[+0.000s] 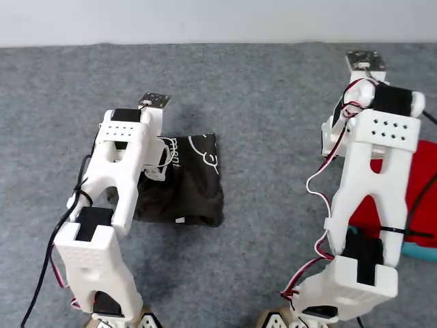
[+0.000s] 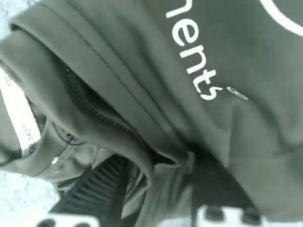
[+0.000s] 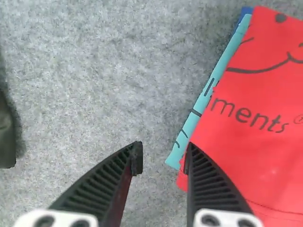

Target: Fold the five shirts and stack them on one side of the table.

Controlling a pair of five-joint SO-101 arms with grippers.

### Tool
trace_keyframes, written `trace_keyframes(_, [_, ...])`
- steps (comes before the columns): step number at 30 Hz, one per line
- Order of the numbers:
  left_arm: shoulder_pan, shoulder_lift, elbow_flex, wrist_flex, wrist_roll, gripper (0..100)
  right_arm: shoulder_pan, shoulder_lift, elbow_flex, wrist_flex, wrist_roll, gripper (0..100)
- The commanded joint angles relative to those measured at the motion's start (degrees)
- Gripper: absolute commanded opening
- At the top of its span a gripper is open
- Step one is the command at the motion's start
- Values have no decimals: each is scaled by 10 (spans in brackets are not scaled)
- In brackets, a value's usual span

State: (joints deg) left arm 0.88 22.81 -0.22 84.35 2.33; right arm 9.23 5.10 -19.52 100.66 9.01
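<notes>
One counter (image 1: pixel 273 102), covered in a grey, felt-like nap, carries everything. Two white plastic arms stand side by side at its near edge, each with dark motor blocks and red, white and black wires: the left arm (image 1: pixel 116 184) bends over the middle-left, and the right arm (image 1: pixel 372 178) stretches toward the right edge.

Three shirts can be counted. The black shirt (image 1: pixel 191 184) lies folded into a soft, rumpled rectangle at centre-left, its long axis running across the counter from left to right. Its white line print and lettering sit along the far edge. The red shirt (image 1: pixel 425 184) lies flat and smooth at the right edge, partly under the right arm and cut off by the frame. It lies on the teal shirt (image 1: pixel 420 251), which shows as a narrow strip along its near and inner sides. A darker blue corner peeks from that stack in the right wrist view; I cannot tell if it is another shirt.

The left gripper (image 2: pixel 158 158) is at the black shirt's (image 2: pixel 213 94) left side, and its ribbed black fingers (image 2: pixel 94 189) are closing around a bunched fold of hem. The right gripper (image 3: pixel 163 151) hangs over bare counter just beside the teal (image 3: pixel 187 137) and red (image 3: pixel 246 94) edges, its fingers (image 3: pixel 104 189) slightly spread with nothing between them.
</notes>
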Motion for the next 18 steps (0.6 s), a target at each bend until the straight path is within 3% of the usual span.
trace_keyframes(1, [-1, -3, -21, -11, 7, 118, 6, -33, -3, 22, 5, 151])
trace_keyframes(10, [-1, 0, -21, -11, 8, 114, 7, -33, -3, 22, 5, 151])
trace_keyframes(14, [-1, -4, -22, -17, 8, 0, 7, -33, -3, 22, 5, 151])
trace_keyframes(18, [-2, -5, -36, -7, 8, 4, 7, -35, -3, 22, 5, 151])
